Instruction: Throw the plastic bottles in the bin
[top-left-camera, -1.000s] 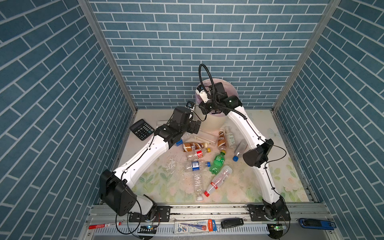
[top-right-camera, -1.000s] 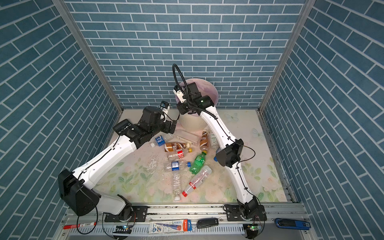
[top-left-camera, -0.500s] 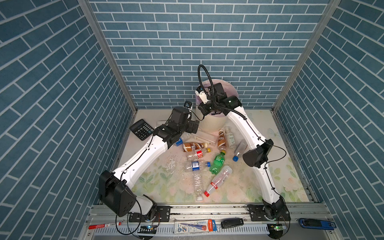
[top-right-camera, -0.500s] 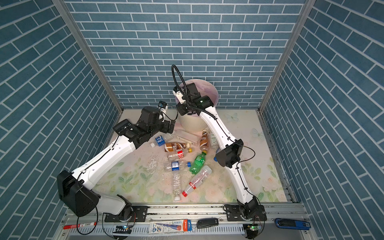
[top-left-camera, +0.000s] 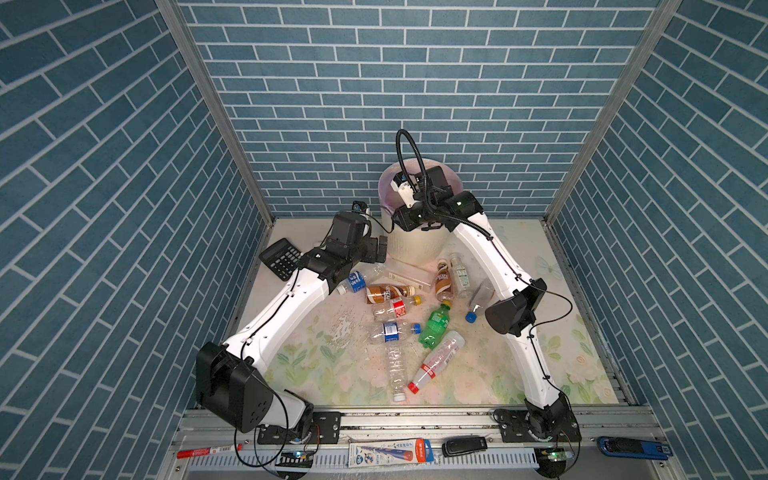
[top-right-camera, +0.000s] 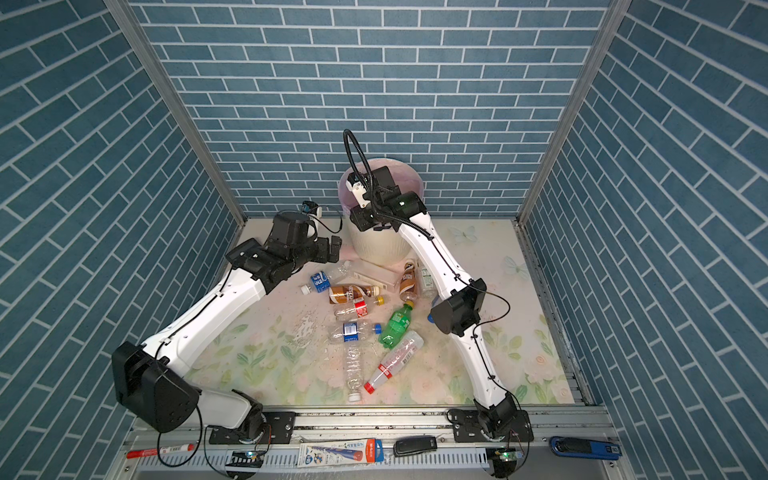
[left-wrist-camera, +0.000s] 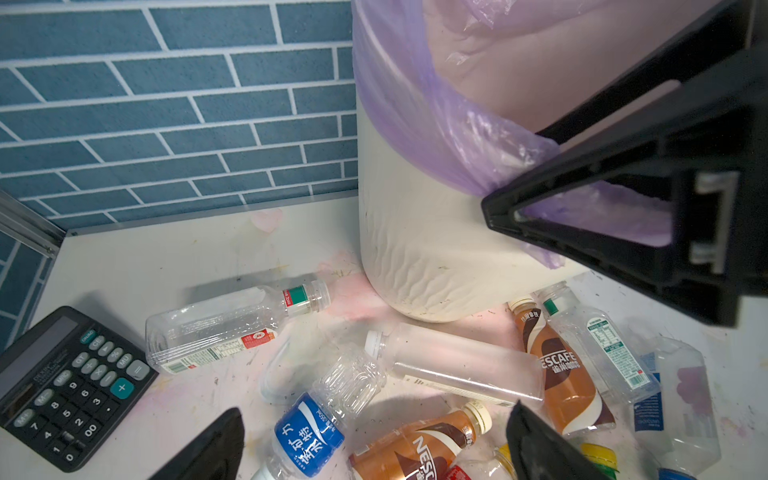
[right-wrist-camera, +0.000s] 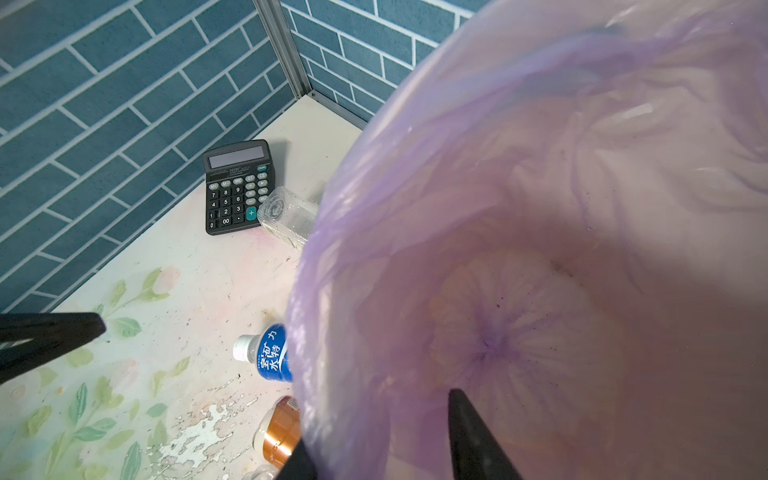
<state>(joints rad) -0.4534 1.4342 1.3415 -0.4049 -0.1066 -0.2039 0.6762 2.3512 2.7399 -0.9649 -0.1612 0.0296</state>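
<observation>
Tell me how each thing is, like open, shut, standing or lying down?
Bin: upright, bag-lined, no bottle seen inside.
Right gripper: open, empty, over the bin.
Left gripper: open, empty.
Green bottle: lying down, capped.
Blue-labelled water bottle: lying down, capped.
Calculator: lying flat, screen blank.

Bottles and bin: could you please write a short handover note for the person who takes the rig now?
Left gripper: open, empty, over the plastic bottles beside the bin.
Right gripper: open, empty, above the bin's mouth.
About a dozen bottles lie on the table; one by the calculator.
Done: no bottle shows inside the bin in the right wrist view.
To do: all of them.
</observation>
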